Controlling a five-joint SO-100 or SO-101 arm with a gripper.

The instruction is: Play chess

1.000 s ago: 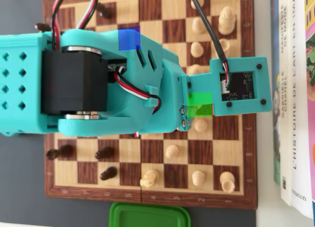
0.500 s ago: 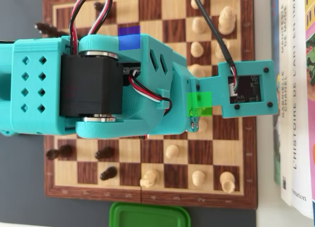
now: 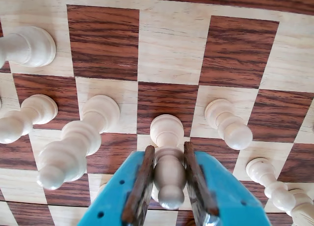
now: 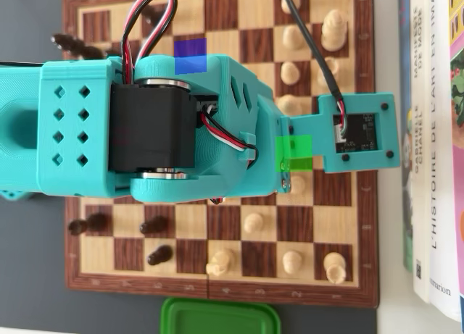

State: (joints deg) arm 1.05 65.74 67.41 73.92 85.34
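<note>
In the wrist view my gripper [image 3: 169,153] is shut on a white bishop [image 3: 168,174]. Its brown pads [image 3: 143,179] press both sides of the bishop's body, and the bishop's base [image 3: 167,130] sits over a dark square of the wooden chessboard [image 3: 171,44]. I cannot tell whether the base touches the board. More white pieces stand close by: a tall one [image 3: 73,145] to the left and a pawn [image 3: 229,124] to the right. In the overhead view the teal arm [image 4: 145,131] covers the middle of the board [image 4: 217,290], and the gripper [image 4: 288,176] shows only at its tip beside a green-marked square [image 4: 293,153].
White pieces [image 4: 290,72] stand along the right files and dark pieces [image 4: 154,224] at the lower left. A blue-marked square [image 4: 190,55] shows above the arm. A green lid [image 4: 220,316] lies below the board and books [image 4: 435,131] stand along the right edge.
In the overhead view the arm body has slid to the right across the board. The camera mount went right, then back slightly left. The pieces in view have stayed where they were.
</note>
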